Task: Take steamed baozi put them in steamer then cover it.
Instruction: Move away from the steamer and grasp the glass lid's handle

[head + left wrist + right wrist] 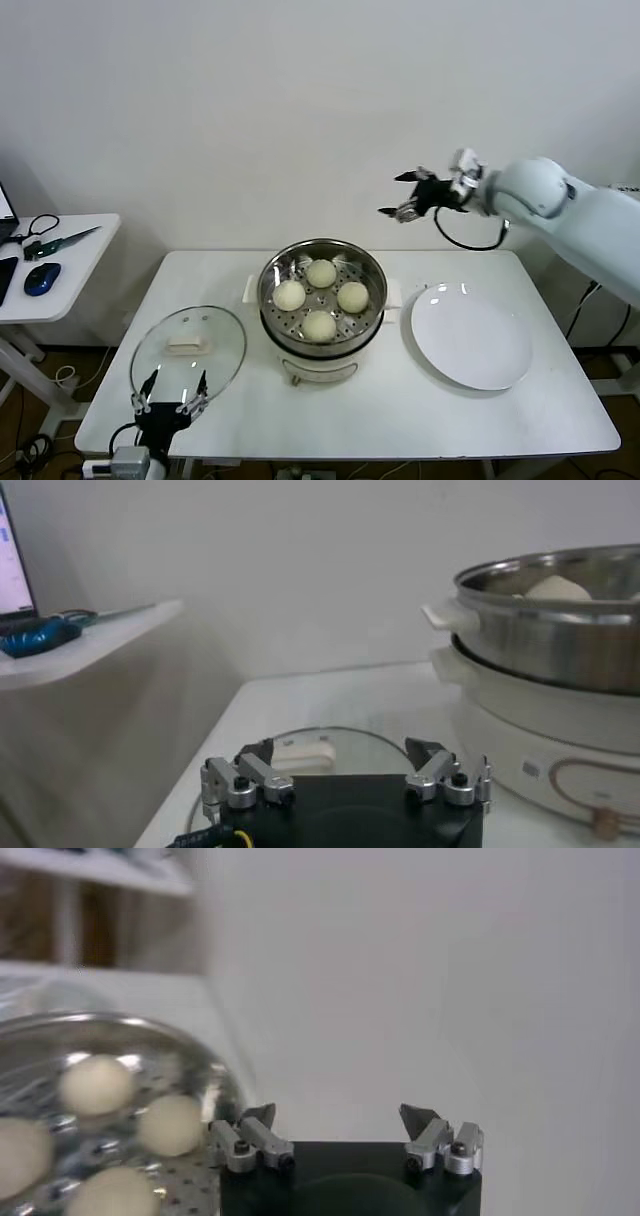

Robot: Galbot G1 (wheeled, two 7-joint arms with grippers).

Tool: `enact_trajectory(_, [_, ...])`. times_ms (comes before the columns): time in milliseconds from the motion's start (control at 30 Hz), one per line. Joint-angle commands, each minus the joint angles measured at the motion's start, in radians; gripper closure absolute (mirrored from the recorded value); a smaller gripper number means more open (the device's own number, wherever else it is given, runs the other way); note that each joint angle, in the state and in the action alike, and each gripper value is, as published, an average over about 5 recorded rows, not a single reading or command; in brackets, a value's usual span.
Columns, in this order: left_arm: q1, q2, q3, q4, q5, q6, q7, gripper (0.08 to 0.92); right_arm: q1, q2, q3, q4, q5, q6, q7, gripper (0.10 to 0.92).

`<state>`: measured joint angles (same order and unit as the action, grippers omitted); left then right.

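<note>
The steel steamer (322,345) stands mid-table on its white base. Its perforated tray holds all the cream baozi (321,273), several in number. They also show in the right wrist view (96,1084). The glass cover (188,350) with its white handle (187,346) lies flat on the table left of the steamer. My left gripper (172,389) is open and empty, low at the table's front-left edge, just short of the cover (330,742). My right gripper (403,194) is open and empty, raised high behind and to the right of the steamer (120,1038).
A flat white plate (470,335) lies right of the steamer. A small side table (55,262) at the far left carries a blue mouse (41,277) and cables. A white wall stands behind the table.
</note>
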<state>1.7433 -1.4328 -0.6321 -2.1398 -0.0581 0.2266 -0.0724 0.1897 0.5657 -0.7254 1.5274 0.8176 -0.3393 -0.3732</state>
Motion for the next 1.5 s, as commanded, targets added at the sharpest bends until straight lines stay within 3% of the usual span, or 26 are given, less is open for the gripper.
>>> enact_trajectory(33, [-0.022,0.009,-0.002,-0.009,-0.041,0.026,0.011,0.177,-1.373,-0.112,1.355,0.147,-0.164,0.212,0.209,0.203])
enact_trajectory(200, [-0.066,0.013,-0.012,0.004,-0.031,0.027,0.009,0.177,-1.659,0.116,1.571,0.173,-0.211,0.371,0.208,0.203])
enact_trajectory(467, [-0.09,0.023,-0.006,0.016,0.009,-0.003,0.003,0.177,-1.796,0.413,1.582,0.135,-0.259,0.576,0.222,0.203])
enact_trajectory(1033, [-0.094,0.081,-0.019,0.064,0.266,-0.229,-0.061,0.177,-1.858,0.682,1.408,0.143,-0.415,0.794,0.248,0.203])
enact_trajectory(1133, [-0.091,0.11,-0.03,0.077,0.408,-0.279,-0.108,0.177,-1.857,0.695,1.391,0.139,-0.426,0.8,0.252,0.203])
enact_trajectory(1267, [-0.084,0.155,-0.034,0.128,0.787,-0.326,-0.254,0.177,-1.85,0.708,1.376,0.135,-0.437,0.803,0.255,0.203])
enact_trajectory(1500, [-0.097,0.198,-0.01,0.373,1.27,-0.298,-0.363,0.177,-1.853,0.729,1.364,0.141,-0.443,0.82,0.256,0.203])
